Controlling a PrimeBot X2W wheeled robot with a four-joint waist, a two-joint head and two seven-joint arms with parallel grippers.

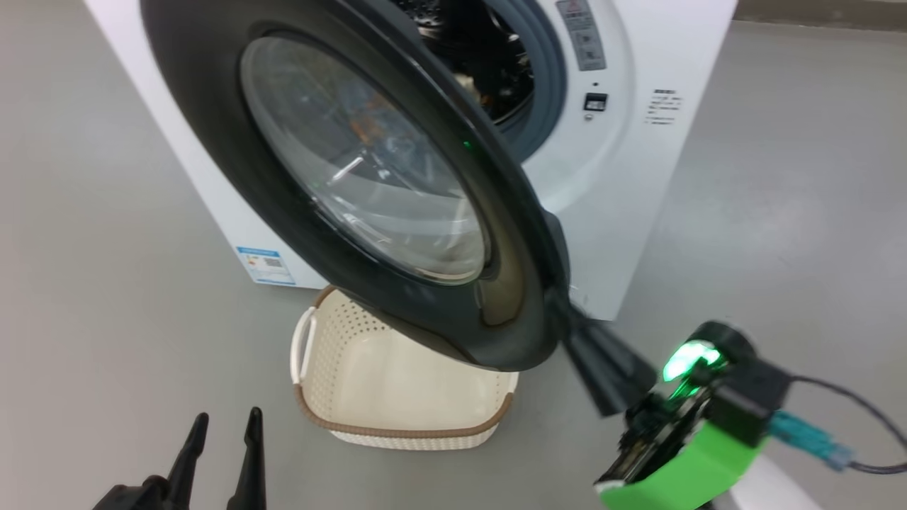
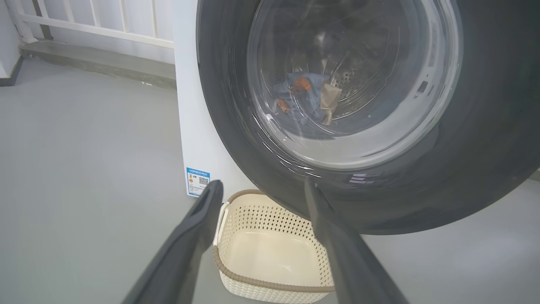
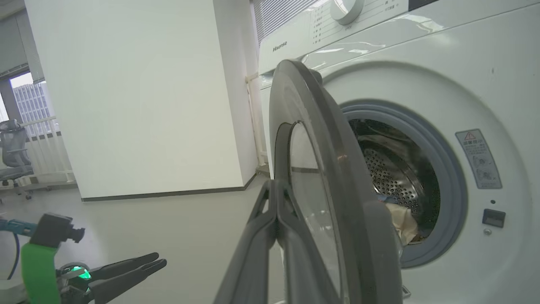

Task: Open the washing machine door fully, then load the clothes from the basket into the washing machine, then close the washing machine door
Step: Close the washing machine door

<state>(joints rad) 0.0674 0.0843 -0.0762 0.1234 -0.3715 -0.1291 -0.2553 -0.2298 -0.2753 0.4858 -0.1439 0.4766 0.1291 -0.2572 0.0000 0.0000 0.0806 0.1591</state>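
Our right gripper (image 3: 276, 188), fingers pressed together on nothing, lay against the rim of the part-open washing machine door (image 1: 368, 177). Our left gripper (image 1: 228, 418) stood spread wide, bare; beyond its tips sat the basket (image 1: 404, 432), far end hidden under the door. The clothes (image 2: 308, 97) showed dimly through the glass, inside the washing machine (image 1: 638, 177).
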